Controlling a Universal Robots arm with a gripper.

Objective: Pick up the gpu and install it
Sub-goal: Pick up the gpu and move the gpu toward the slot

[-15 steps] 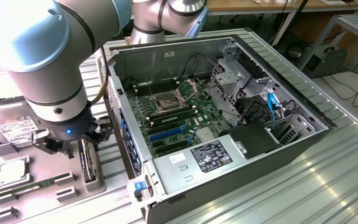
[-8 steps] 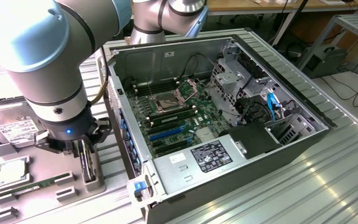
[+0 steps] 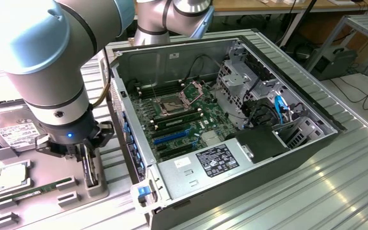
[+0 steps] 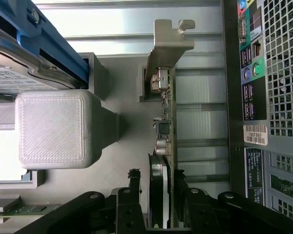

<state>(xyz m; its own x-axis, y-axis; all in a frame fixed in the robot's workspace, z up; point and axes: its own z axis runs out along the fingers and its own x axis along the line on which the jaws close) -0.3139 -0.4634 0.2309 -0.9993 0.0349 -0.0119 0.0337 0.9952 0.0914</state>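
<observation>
The gpu (image 3: 93,173) stands edge-on in a grey holder (image 3: 98,190) at the exterior view's lower left, beside the open computer case (image 3: 312,143). In the wrist view the gpu (image 4: 167,112) is a slim dark board with a silvery-tan end bracket (image 4: 168,41) and a round fan. My gripper (image 3: 89,160) has come straight down over it. Its black fingers (image 4: 134,197) stand on both sides of the card, with a gap on the fan side, so my gripper (image 4: 160,207) is not yet shut on the gpu. The card still sits in the holder.
A hard drive (image 3: 10,129), a processor (image 3: 11,175) and a green memory stick (image 3: 34,191) lie in the same grey fixture. Inside the case the motherboard has blue slots (image 3: 171,136). The case's rear panel (image 4: 278,73) is close beside the card, and a grey block (image 4: 53,129) stands on its other side.
</observation>
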